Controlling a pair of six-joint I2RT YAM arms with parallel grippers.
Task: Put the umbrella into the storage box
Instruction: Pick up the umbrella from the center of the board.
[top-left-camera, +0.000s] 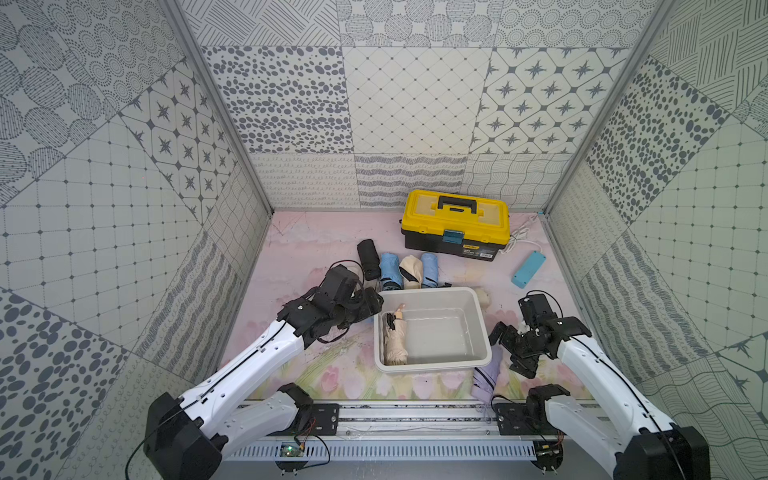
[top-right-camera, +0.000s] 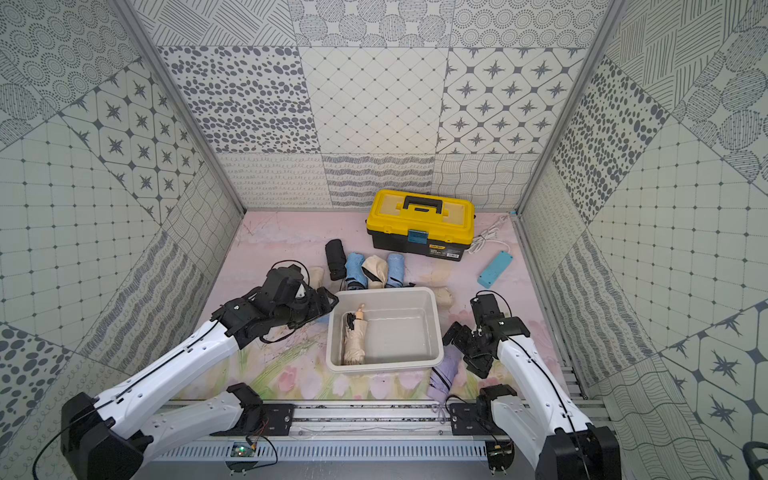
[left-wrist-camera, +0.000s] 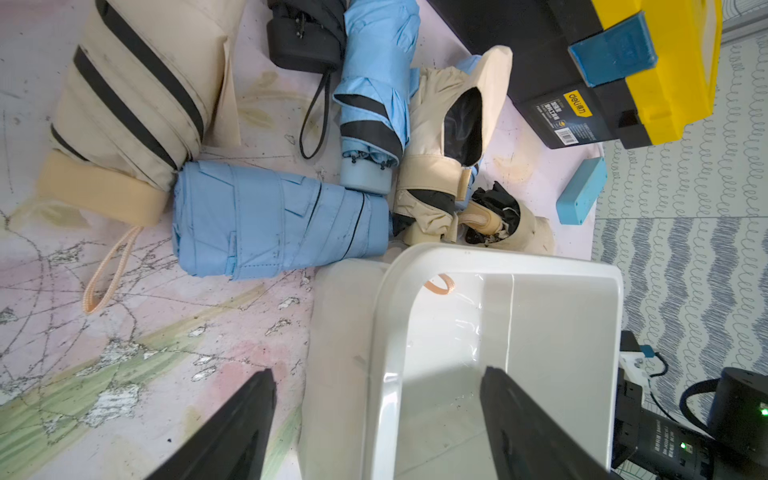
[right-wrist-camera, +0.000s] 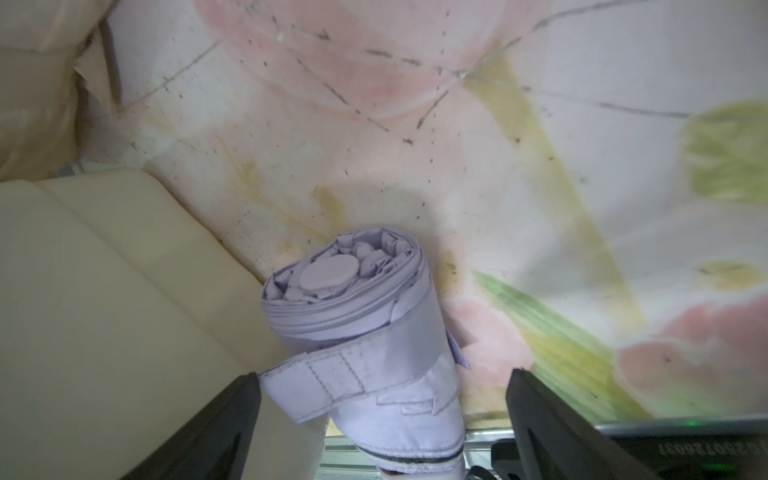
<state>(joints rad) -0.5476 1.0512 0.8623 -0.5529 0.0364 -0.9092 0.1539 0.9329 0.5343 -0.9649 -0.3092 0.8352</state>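
A: Left gripper (left-wrist-camera: 378, 374)?
B: Jaws spread wide and empty, one finger outside the storage box (top-left-camera: 430, 290) wall, one over its inside. The box is glossy white plastic with rounded corners.
A: Right gripper (right-wrist-camera: 382, 376)?
B: Jaws wide apart on either side of the lilac umbrella (right-wrist-camera: 365, 332), not pinching it. It is a strapped fabric roll, lying on the floral mat (top-left-camera: 291, 249) just beside the box's outer wall.
A: Box contents?
B: One folded beige umbrella (top-left-camera: 395, 338), along one side wall.

Yellow toolbox (top-left-camera: 455, 224) near teal block (top-left-camera: 528, 269)
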